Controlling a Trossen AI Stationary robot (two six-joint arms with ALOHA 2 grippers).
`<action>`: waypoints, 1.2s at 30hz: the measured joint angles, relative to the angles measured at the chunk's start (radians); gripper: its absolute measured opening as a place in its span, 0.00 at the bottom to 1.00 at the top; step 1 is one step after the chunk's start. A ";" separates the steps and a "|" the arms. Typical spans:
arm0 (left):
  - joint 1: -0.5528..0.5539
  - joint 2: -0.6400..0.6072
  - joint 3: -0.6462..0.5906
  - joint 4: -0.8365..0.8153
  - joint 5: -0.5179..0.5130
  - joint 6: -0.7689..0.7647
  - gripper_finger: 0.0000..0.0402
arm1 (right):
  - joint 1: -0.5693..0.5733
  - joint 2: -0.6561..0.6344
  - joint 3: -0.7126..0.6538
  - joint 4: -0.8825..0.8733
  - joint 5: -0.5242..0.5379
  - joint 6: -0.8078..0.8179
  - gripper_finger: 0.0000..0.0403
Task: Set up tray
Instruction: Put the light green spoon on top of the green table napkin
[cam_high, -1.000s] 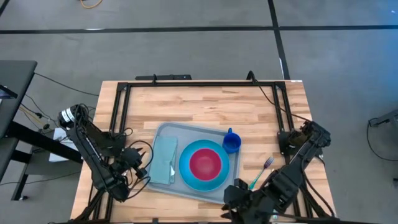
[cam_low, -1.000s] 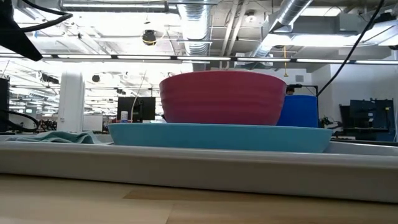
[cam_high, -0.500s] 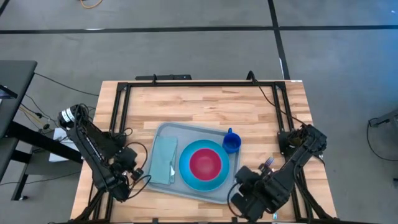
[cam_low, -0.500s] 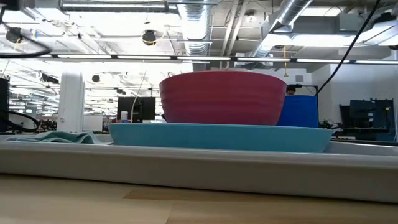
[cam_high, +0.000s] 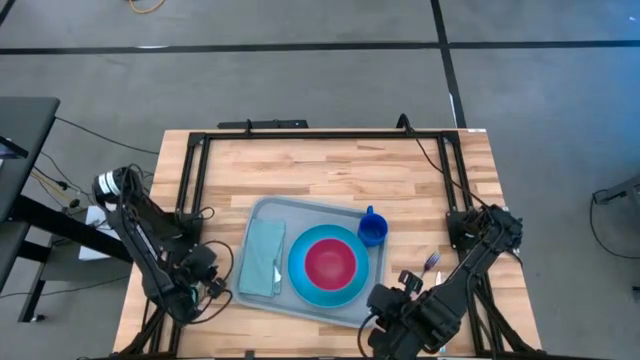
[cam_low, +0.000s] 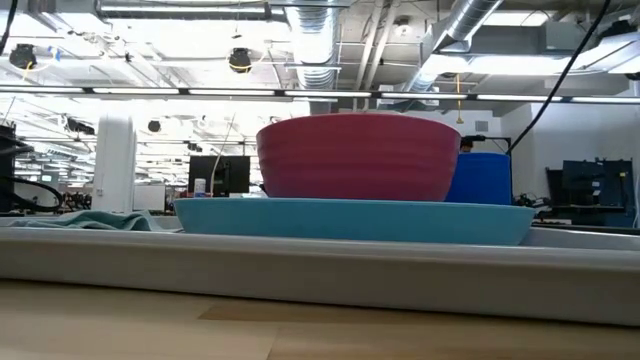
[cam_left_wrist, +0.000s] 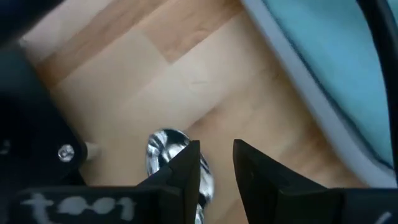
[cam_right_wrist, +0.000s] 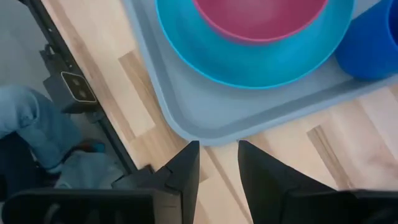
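Note:
The grey-blue tray (cam_high: 262, 214) lies mid-table. On it rest a folded teal napkin (cam_high: 262, 258), a blue plate (cam_high: 298, 266) with a pink bowl (cam_high: 330, 262) in it, and a blue cup (cam_high: 373, 230). My left gripper (cam_high: 207, 287) hangs low over the wood just left of the tray, pointing down, its fingers a little apart and holding nothing. A shiny spoon (cam_left_wrist: 163, 144) lies by one finger. My right gripper (cam_high: 383, 310) hovers at the tray's near right corner (cam_right_wrist: 186, 134), open and holding nothing (cam_right_wrist: 219, 163). My left gripper has the spoon's bowl (cam_left_wrist: 166, 140) just behind one finger (cam_left_wrist: 186, 163) tip; the handle partly shows in the gap between the fingers. I cannot tell whether the finger touches it.
A fork (cam_high: 431, 263) with a green handle lies on the wood right of the tray, partly under my right arm. A black frame rail (cam_high: 300, 135) runs around the table. A person's leg in jeans (cam_right_wrist: 25, 118) stands beyond the near edge.
My left gripper has sunk and drawn away from the tray toward the table's near left, rolling as it went. My right gripper has come down and tipped steeply downward by the tray's near right corner. Nothing on the tray has moved.

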 joint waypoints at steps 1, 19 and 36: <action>-0.004 -0.018 0.001 0.002 0.004 0.002 0.21 | 0.000 0.000 0.000 -0.001 0.005 -0.001 0.25; -0.003 -0.069 0.001 0.123 0.278 0.018 0.37 | 0.024 0.012 -0.004 0.004 0.096 -0.050 0.25; -0.024 -0.003 -0.028 0.148 0.294 -0.066 0.38 | 0.038 0.012 -0.004 0.007 0.138 -0.054 0.25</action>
